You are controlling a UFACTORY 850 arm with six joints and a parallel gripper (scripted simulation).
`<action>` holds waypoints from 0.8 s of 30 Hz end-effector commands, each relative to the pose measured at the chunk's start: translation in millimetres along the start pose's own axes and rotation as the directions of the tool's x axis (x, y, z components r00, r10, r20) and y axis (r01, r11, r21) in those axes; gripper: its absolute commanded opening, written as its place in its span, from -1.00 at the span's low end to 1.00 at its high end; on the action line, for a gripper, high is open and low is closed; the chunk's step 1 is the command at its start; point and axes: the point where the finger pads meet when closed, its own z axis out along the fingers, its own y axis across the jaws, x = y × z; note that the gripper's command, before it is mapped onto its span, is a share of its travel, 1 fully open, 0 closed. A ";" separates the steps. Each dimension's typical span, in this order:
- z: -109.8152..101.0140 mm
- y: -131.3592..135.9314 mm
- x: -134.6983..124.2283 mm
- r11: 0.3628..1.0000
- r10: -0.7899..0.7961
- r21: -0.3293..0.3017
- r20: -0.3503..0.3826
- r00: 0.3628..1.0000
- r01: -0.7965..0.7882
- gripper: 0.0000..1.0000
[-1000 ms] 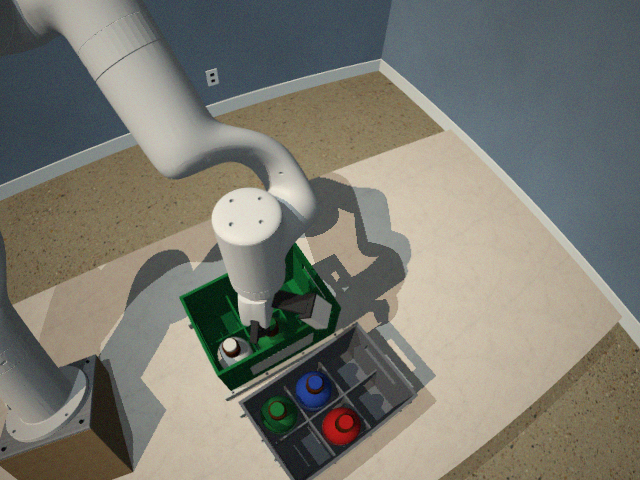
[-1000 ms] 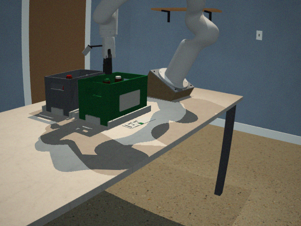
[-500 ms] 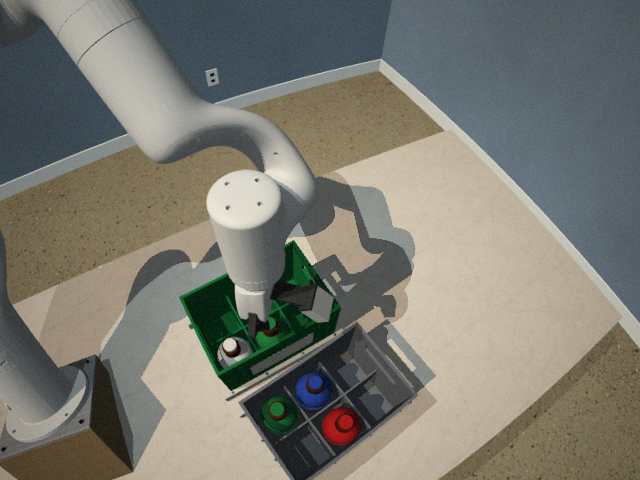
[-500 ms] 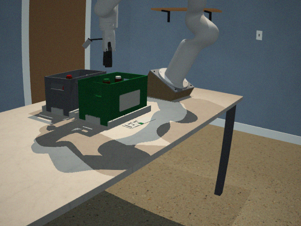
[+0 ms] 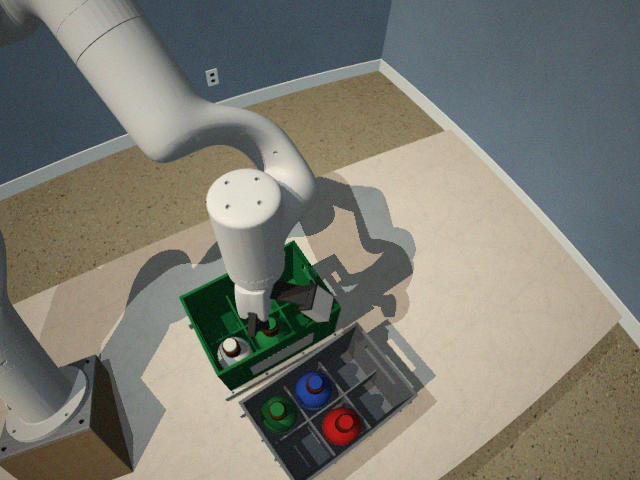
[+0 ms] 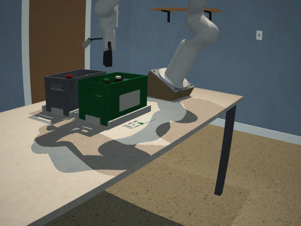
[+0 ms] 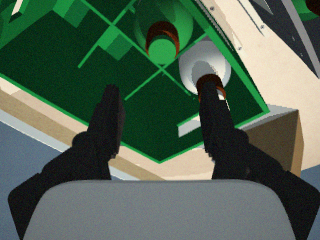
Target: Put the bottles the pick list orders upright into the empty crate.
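From my screens, the green crate [image 5: 225, 379] [image 6: 93, 103] [image 7: 265, 107] has a white bottle [image 5: 233, 351] [image 6: 118, 78] [image 7: 200, 62] and a green one [image 5: 268, 330] [image 6: 106, 80] [image 7: 162, 47] in its cells, both seemingly upright. My gripper [image 5: 258, 326] [image 6: 107, 63] [image 7: 161, 98] is parted, grasping nothing, above them. Blue [image 5: 313, 390], red [image 5: 341, 426] [image 6: 69, 76] and another green [image 5: 278, 414] stand in the grey crate [image 5: 413, 395] [image 6: 54, 100]. The list [image 6: 132, 124] shows a green mark, but I can't read its counts, so whether more must go across I can't tell. If not, only moving clear remains.

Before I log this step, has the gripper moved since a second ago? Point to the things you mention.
Yes, up: in the exterior view the gripper [image 5: 260, 327] [image 6: 107, 65] [image 7: 161, 98] now hangs higher above the crates' rims.
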 end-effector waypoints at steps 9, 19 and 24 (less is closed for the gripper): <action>-0.8 -0.3 0.7 1.000 0.000 0.000 -0.002 1.000 0.000 0.29; -0.8 -0.3 0.7 1.000 0.000 0.000 -0.002 1.000 0.000 0.29; -7.3 -11.3 -9.6 1.000 0.000 0.000 -0.002 1.000 0.000 0.29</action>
